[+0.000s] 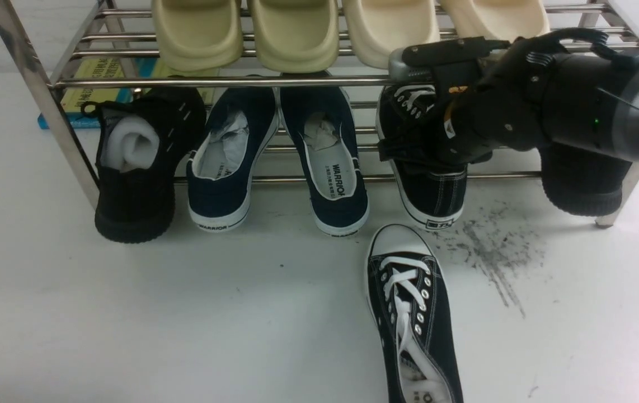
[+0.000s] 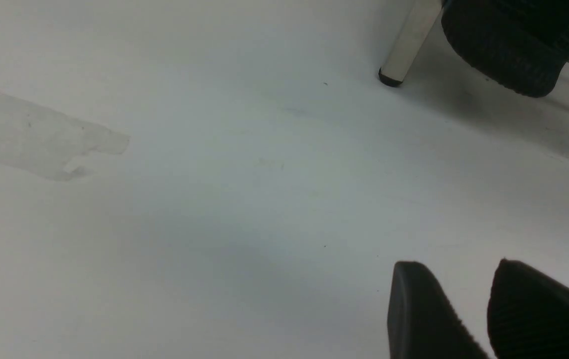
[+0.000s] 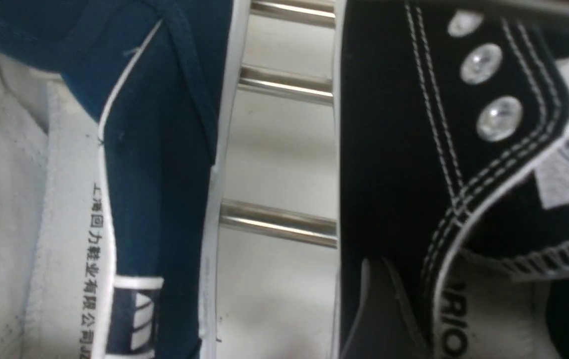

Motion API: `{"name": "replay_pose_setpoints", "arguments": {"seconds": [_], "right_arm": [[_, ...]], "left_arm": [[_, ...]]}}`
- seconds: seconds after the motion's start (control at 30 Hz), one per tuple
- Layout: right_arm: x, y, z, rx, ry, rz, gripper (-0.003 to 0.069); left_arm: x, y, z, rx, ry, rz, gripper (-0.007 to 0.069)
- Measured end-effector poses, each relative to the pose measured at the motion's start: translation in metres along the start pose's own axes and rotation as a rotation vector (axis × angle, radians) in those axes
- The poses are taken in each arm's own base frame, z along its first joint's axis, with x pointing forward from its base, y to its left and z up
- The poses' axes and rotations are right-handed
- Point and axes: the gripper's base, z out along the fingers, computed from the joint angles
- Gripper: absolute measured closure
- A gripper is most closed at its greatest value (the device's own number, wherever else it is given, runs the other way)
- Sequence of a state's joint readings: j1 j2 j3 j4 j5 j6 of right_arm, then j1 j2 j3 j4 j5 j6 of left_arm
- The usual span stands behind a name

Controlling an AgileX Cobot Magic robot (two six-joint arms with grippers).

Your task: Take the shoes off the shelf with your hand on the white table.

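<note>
The hand [image 1: 396,106], jaws gaping, is seemingly straddling the sneaker's [image 1: 437,190] sidewall on the shelf's [image 1: 241,81] lower tier; a thin pinch is risking it slipping or snagging rods [image 3: 284,82].

Wide front; wrists seemingly near shelf [image 1: 241,81]

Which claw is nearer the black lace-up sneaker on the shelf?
Right. The right claw is at that sneaker on the shelf; the left claw hovers over bare white table, outside the front view.
</note>
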State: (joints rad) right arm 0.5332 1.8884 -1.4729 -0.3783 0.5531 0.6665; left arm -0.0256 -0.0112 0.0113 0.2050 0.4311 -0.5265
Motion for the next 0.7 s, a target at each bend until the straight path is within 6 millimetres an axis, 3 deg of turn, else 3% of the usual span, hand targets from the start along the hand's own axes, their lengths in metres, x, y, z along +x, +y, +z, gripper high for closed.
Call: {"name": "replay_pose_setpoints", "arguments": {"seconds": [0.1,0.2,0.37,0.47,0.57,0.6,0.7], "right_arm": [[0.001,0.001,0.004,-0.006,-0.004,-0.001,0.0245],[0.002,0.001,0.007,-0.009,0.001,0.004,0.0337],[0.001,0.003,0.0,-0.02,0.011,0.032,0.0634],[0.0,-0.001,-0.011,0.006,0.039,0.043,0.0659],[0.0,-0.01,-0.043,0.058,0.116,0.076,0.0659],[0.0,-0.011,-0.045,0.06,0.119,0.077,0.0659],[-0.001,-0.017,-0.087,0.052,0.166,0.07,0.0659]], "left_arm": [[0.0,0.0,0.0,0.0,0.0,0.0,0.0385],[0.0,0.0,0.0,0.0,0.0,0.0,0.0385],[0.0,0.0,0.0,0.0,0.0,0.0,0.0385],[0.0,0.0,0.0,0.0,0.0,0.0,0.0385],[0.0,0.0,0.0,0.0,0.0,0.0,0.0385],[0.0,0.0,0.0,0.0,0.0,0.0,0.0385],[0.0,0.0,0.0,0.0,0.0,0.0,0.0385]]}}
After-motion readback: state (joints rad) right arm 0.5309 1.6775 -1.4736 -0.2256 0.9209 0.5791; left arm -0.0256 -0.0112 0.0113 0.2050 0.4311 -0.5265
